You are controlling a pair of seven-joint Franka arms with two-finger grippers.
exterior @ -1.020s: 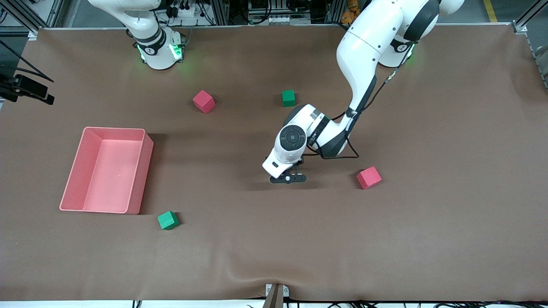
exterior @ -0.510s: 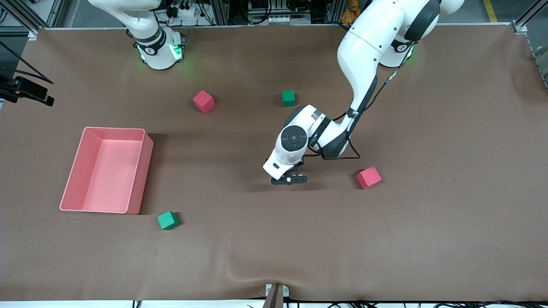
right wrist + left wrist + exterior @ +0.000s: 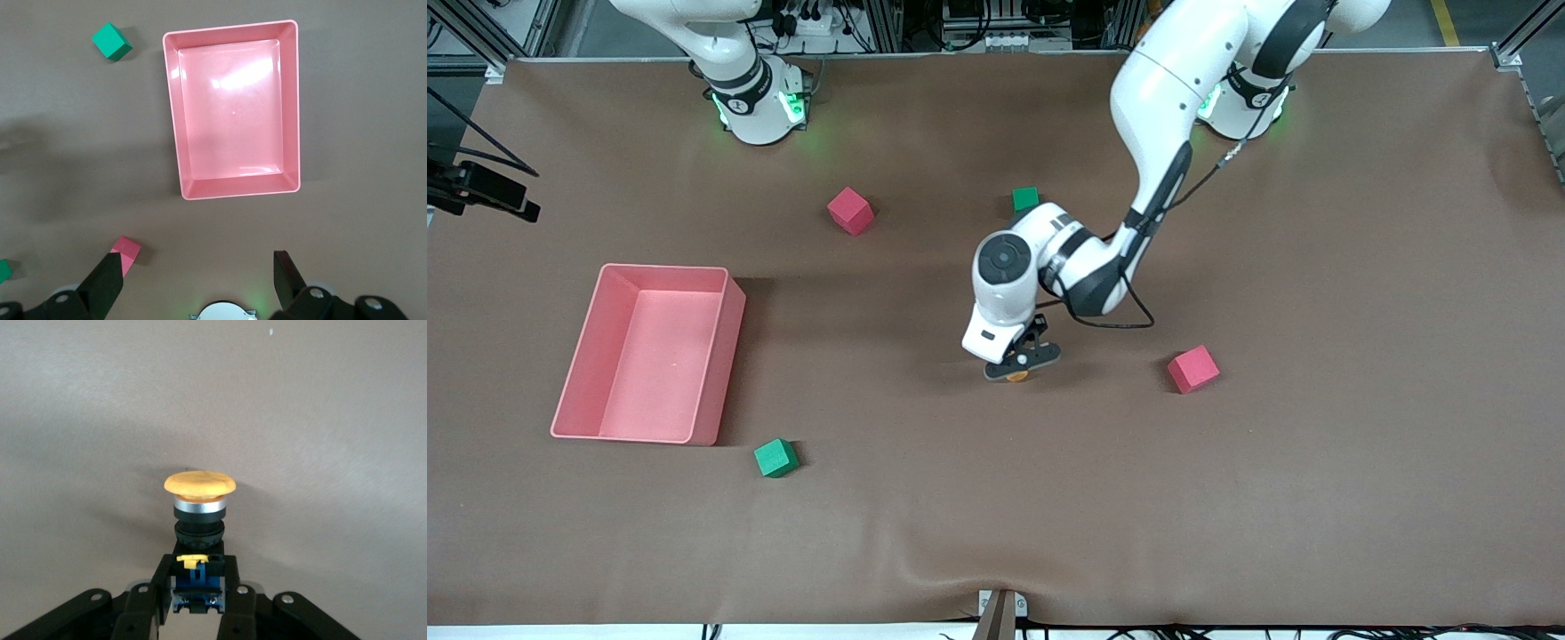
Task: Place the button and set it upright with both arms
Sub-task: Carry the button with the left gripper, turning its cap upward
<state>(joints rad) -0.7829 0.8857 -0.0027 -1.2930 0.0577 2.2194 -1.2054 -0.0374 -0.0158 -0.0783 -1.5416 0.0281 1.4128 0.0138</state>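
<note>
The button [image 3: 199, 510] has a round orange cap, a black body and a blue base. My left gripper [image 3: 198, 570] is shut on that blue base, with the cap pointing away from the fingertips. In the front view the left gripper [image 3: 1021, 359] hangs low over the middle of the table, and the button's orange cap [image 3: 1016, 377] peeks out under it. Whether the cap touches the cloth I cannot tell. My right gripper [image 3: 197, 280] is open with nothing between its fingers, waiting high up near its base [image 3: 758, 111], at the left edge of the front view.
A pink tray [image 3: 732, 351] stands toward the right arm's end of the table, also seen as the tray [image 3: 172, 120] below the right wrist. Pink cubes [image 3: 850, 211] [image 3: 1193, 369] and green cubes [image 3: 775, 458] [image 3: 1025, 197] lie scattered on the brown cloth.
The left arm's wrist has swung and tilted, shifting slightly toward the right arm's end. The gripper has turned, so the orange cap now shows under it. The right arm has not moved.
</note>
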